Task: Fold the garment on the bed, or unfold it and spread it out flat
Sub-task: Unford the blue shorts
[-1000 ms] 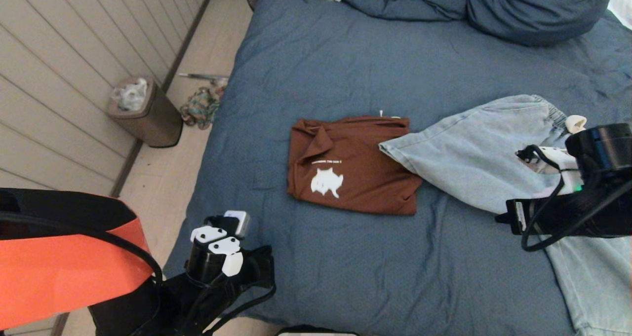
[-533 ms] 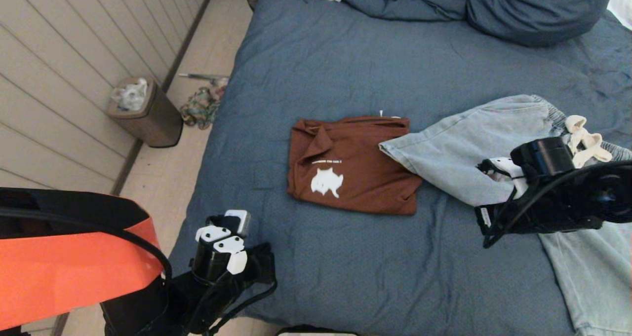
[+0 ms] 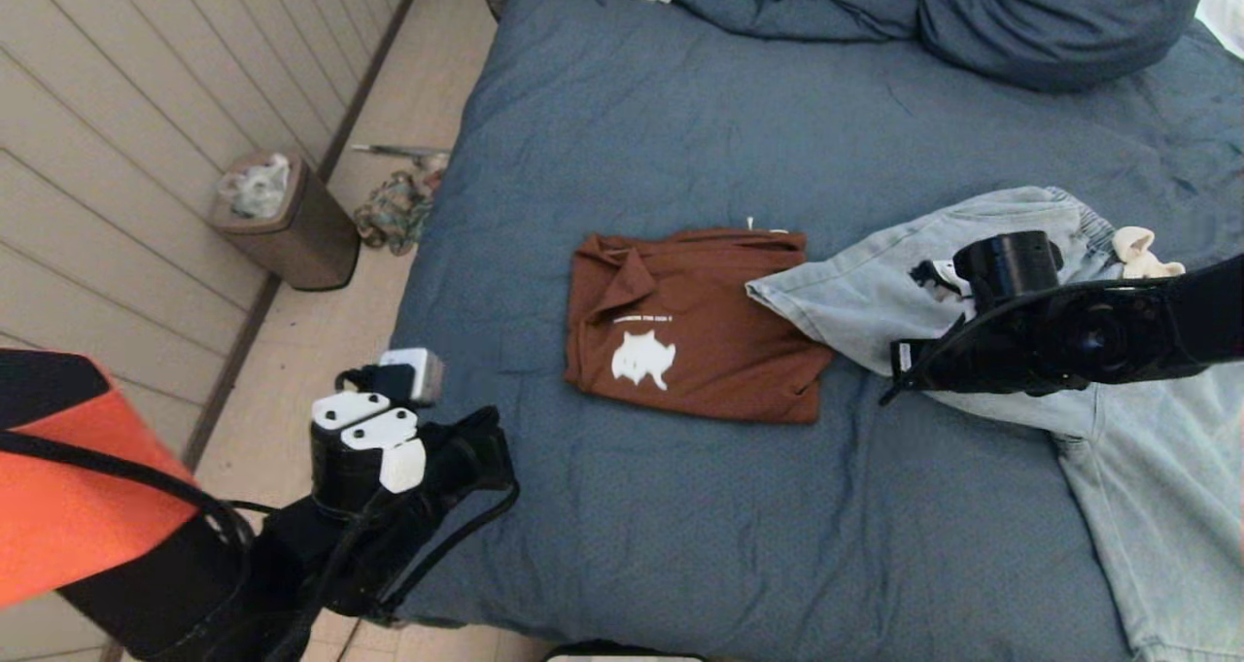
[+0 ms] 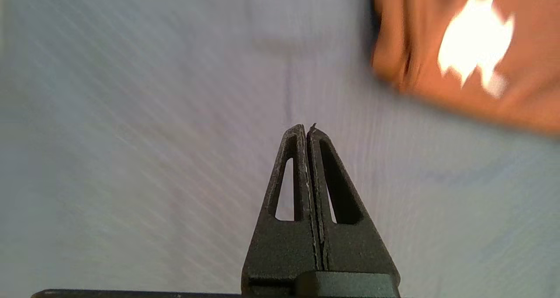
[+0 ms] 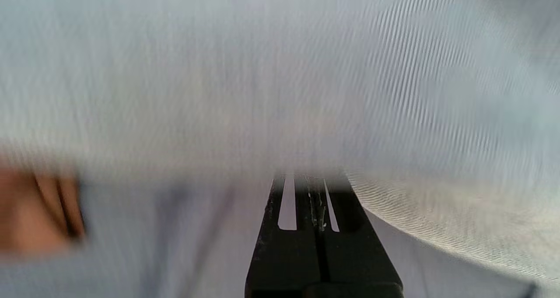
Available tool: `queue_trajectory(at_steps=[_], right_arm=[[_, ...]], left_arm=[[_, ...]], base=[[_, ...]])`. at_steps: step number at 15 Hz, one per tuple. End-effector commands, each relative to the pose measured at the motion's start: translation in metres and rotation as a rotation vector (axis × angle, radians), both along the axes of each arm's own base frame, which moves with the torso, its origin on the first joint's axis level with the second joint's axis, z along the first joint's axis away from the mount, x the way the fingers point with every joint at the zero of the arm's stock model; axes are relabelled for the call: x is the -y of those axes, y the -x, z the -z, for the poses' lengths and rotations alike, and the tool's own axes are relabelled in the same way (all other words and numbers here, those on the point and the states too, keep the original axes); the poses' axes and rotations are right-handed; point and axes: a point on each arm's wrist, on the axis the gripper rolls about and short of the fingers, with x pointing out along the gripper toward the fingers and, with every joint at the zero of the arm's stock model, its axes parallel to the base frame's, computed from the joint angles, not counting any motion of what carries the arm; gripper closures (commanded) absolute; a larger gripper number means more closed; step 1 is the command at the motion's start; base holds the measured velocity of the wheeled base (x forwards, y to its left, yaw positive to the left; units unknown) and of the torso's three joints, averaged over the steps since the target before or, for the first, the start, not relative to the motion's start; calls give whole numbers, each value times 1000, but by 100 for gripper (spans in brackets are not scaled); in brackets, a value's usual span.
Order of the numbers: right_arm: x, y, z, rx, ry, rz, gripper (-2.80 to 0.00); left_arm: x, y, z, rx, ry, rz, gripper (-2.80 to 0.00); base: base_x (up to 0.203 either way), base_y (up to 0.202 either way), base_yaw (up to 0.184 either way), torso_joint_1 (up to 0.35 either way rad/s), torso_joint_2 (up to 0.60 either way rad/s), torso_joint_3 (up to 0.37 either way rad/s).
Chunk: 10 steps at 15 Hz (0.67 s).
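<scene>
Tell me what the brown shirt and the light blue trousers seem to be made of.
Brown shirt: looks like soft matte knit, probably cotton, folded flat with a white print. Light blue trousers: seemingly washed denim, faded matte, twill lines visible in the right wrist view.

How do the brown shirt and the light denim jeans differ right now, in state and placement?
The brown shirt is folded into a compact rectangle; the light denim jeans lie loose and spread out, running off toward the near right. The shirt is dark with a white print showing; the jeans are pale and plain. One jeans leg end overlaps the shirt's right edge, so the jeans lie on top there. Both rest on the bed.
</scene>
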Motion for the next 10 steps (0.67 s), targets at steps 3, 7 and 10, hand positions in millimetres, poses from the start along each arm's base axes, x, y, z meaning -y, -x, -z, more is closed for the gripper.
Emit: queue_trajectory(at_steps=[3,7,10], right_arm=[[2,-32,-14,80,-19,27,0],[2,-39,-58,170,-31,29,0],[4,-42,-88,232,-78,58,0]], left_arm=[[-58,55,-94,169,97,-96,0],[-131,160,-128,195,58,-175,0],[-173,236,-96,114,-42,-225,0]], base=[[0,0,0,0,0,0],[0,0,0,0,0,0],[0,0,0,0,0,0]])
